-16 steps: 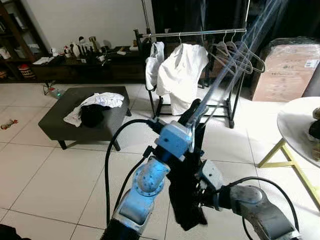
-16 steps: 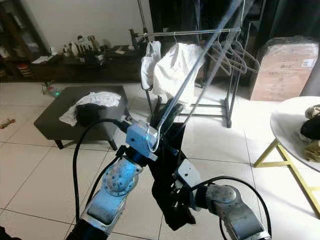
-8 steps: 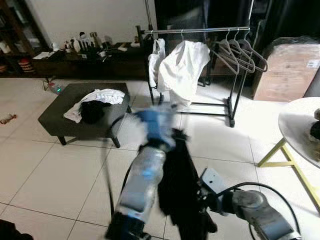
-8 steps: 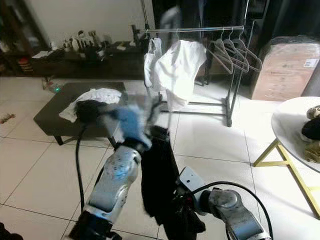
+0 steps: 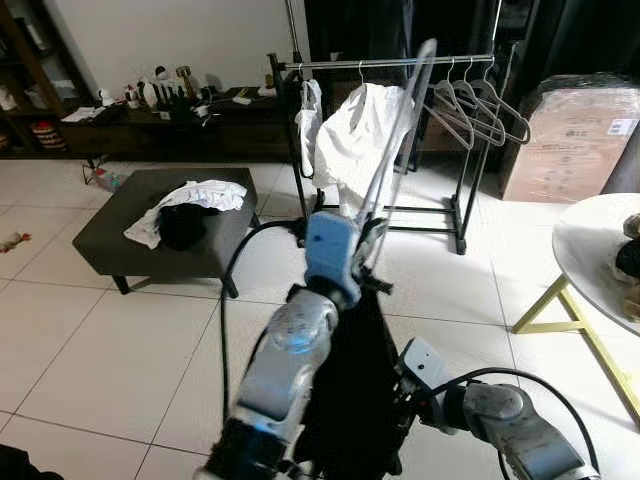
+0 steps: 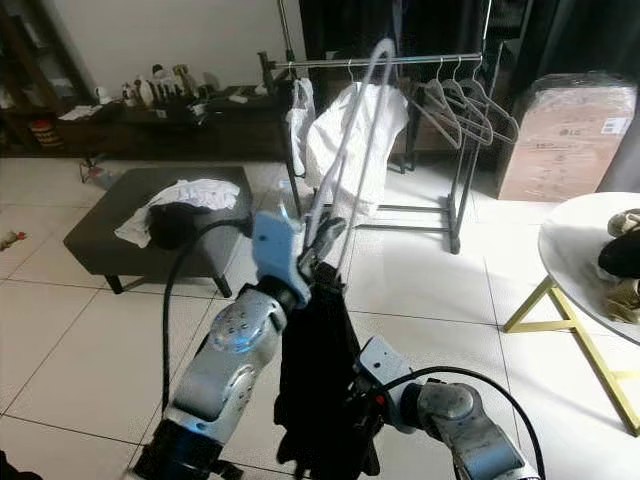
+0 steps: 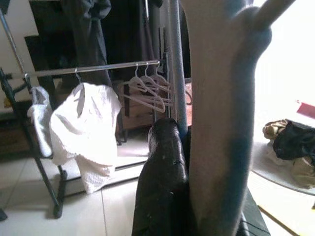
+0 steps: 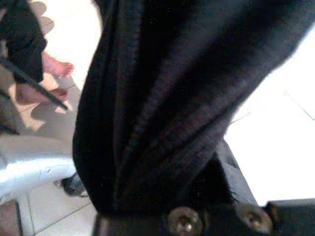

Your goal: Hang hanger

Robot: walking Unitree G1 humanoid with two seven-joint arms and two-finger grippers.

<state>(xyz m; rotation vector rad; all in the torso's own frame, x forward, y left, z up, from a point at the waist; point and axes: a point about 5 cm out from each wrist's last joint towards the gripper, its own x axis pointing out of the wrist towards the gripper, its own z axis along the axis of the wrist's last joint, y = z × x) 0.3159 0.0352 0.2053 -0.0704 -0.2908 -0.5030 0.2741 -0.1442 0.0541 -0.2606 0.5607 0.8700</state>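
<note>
Hanger (image 5: pixel 395 150) (black garment (image 5: pixel 350 390)) in left hand (image 5: pixel 362 262)

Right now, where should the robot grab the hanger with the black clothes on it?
Probably at the hanger's lower end, from the robot's left, just above the black garment, about where the left gripper sits now. The light bars rise bare there; lower down, cloth hides them.

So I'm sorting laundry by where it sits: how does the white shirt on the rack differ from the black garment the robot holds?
The white shirt hangs on the clothes rack; the black garment hangs in the air, between the left gripper and right gripper. The shirt is spread wide; the black garment droops bunched and narrow. Both hang from hangers.
</note>
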